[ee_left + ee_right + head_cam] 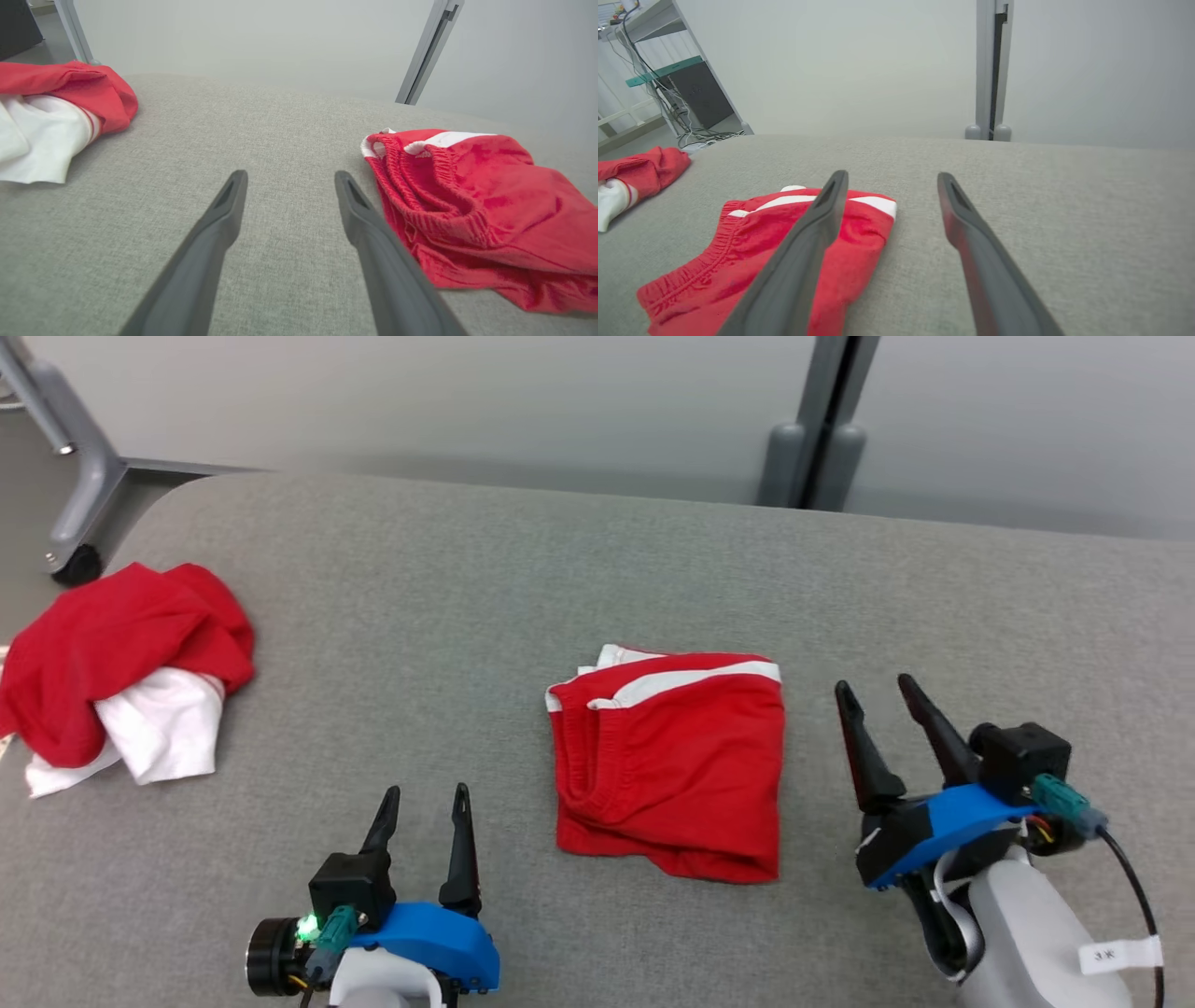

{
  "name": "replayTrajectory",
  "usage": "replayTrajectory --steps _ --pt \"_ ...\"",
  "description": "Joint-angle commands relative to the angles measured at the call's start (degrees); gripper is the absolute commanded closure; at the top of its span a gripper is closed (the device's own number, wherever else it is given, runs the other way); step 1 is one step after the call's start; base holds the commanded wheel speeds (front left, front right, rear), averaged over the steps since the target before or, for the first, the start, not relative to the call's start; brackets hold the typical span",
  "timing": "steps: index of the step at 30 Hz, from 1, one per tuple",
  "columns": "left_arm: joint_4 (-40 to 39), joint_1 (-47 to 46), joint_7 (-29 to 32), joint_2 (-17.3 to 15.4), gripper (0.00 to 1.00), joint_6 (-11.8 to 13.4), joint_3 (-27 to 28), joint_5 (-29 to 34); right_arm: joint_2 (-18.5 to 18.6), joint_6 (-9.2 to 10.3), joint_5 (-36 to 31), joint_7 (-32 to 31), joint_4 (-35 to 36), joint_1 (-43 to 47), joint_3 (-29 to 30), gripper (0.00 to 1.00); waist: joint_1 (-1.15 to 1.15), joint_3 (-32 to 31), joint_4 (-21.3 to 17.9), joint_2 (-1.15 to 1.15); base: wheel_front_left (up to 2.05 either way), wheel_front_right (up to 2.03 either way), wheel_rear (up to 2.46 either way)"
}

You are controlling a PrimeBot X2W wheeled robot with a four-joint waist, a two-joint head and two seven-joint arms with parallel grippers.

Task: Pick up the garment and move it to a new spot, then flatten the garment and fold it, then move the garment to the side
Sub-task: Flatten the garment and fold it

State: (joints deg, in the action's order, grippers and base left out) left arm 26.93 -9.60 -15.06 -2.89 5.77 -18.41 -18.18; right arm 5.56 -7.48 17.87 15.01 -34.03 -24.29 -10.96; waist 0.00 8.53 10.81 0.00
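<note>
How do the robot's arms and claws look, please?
Left claw and right claw each have two long dark fingers on a blue base. Forearms are pale grey. The right carries a black cable and white label; the left, a green light.

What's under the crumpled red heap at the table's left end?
A white cloth sticks out from beneath the red heap and lies on the grey table. How far it runs under the red, and whether both are one garment, is covered.
</note>
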Motion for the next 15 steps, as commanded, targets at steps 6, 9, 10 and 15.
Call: replayTrajectory --steps 6,9,10,15 --pt "-0.49 1.07 -0.16 0.02 0.0 0.68 3.85 3.07 -1.51 -0.02 -7.3 0.2 4.17 6.89 9.07 0.0 0.0 -2.64 -6.34 0.0 0.0 0.0 0.0" --pt "-0.49 2.07 -0.16 0.01 0.0 0.4 5.48 4.16 -2.12 -0.02 -8.67 0.2 4.33 9.07 10.19 0.0 0.0 -3.66 -7.82 0.0 0.0 0.0 0.0" --pt "-0.49 2.63 -0.16 0.01 0.0 0.28 5.93 4.44 -2.28 -0.02 -9.01 0.2 4.31 9.86 10.32 0.0 0.0 -4.01 -8.19 0.0 0.0 0.0 0.0" --pt "-0.29 5.68 -0.16 0.0 0.0 -0.1 7.6 5.34 -2.61 -0.02 -9.41 0.21 3.26 13.2 9.9 0.0 0.0 -6.17 -9.11 0.0 0.0 0.0 0.0"
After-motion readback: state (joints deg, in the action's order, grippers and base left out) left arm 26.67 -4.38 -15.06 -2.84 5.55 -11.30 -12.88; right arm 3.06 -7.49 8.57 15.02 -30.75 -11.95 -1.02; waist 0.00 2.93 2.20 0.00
